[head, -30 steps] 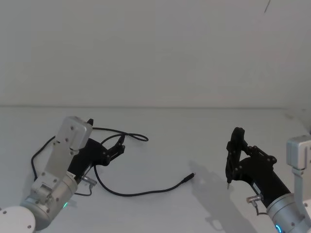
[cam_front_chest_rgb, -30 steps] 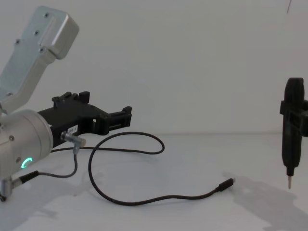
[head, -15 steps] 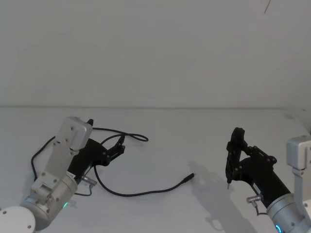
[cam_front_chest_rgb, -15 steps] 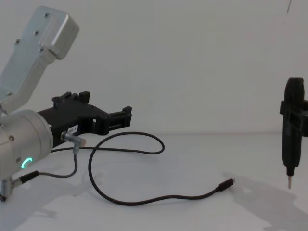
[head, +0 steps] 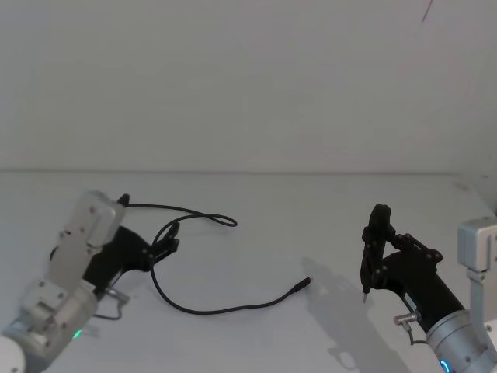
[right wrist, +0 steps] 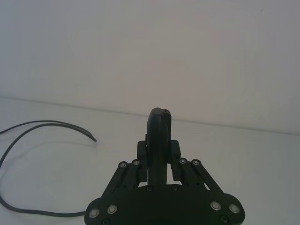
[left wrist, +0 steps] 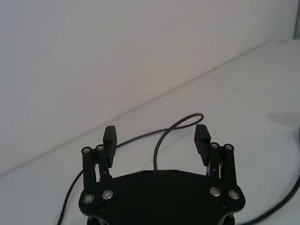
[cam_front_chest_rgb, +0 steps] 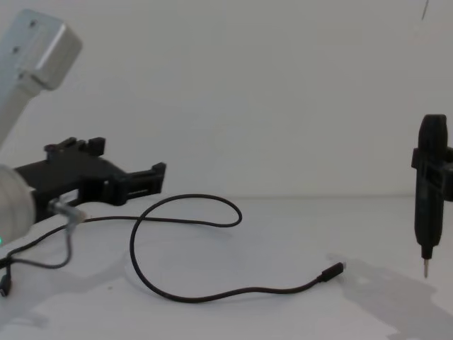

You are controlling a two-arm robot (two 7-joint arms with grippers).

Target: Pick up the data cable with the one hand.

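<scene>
Data cable (head: 194, 311): thin black cord lying in loose loops on the smooth white desk (head: 311, 210), left of centre, with its metal-tipped plug toward the middle. Left gripper (left wrist: 156, 135), matte black, hovers near the cable's far bend with its fingers spread wide. Right gripper (head: 377, 250) clamps its fingers on a dark pen-shaped tool (cam_front_chest_rgb: 430, 191), tip down.

The long black data cable (head: 210, 312) lies looped on the white tabletop (head: 272, 225), loop just before the black left claw (head: 169, 239), plug (head: 304, 284) well left of the right claw's (head: 376, 237) dark pen-shaped tool (cam_front_chest_rgb: 430, 191).
</scene>
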